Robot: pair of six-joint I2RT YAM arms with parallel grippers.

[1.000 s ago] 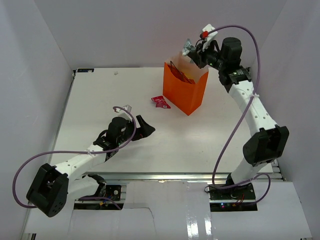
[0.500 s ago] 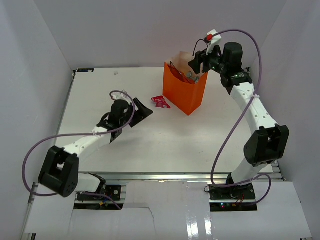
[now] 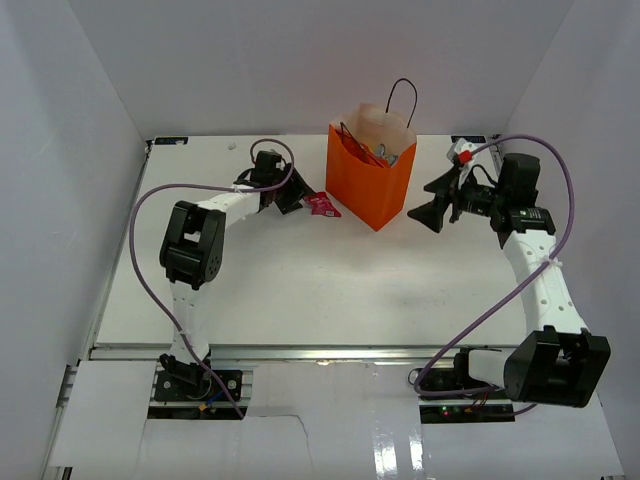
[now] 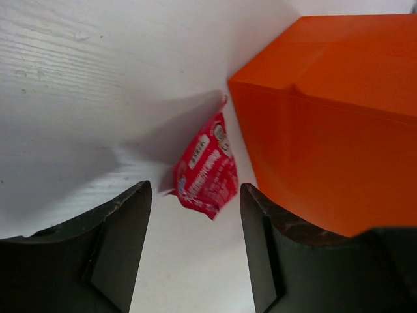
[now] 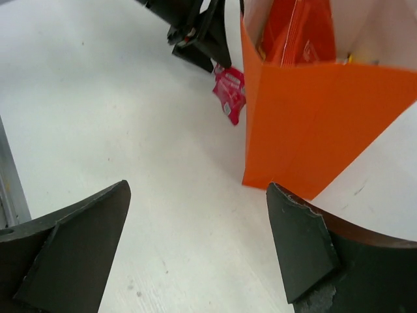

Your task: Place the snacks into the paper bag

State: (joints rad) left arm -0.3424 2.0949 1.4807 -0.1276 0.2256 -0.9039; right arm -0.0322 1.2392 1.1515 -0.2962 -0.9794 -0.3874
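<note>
- Since the pink-red wrapper (image 3: 322, 204) is the only snack we see outside the bag, lying flat on the table (image 3: 300, 290) just left of the paper bag (image 3: 370, 190) in the upper middle of the top view, we judge its pick-up to be the step in hand.
- Other snacks (image 5: 296, 29) sit inside the bag, which stands upright.
- Our left gripper (image 4: 195, 189) is just short of the wrapper, jaws partly open and holding nothing; the wrapper lies just beyond the fingertips, in line with the gap.
- Next, we think, it must ease forward, close on the thin packet without nudging the bag, then carry it to meet the right gripper.
- Our right gripper (image 3: 432, 202) hangs to the right of the bag, jaws wide and empty.
- A second ago the left gripper was at centre left of the top view, well apart from the wrapper. The right gripper was over the bag's mouth, gripping a silvery packet that it no longer holds.
</note>
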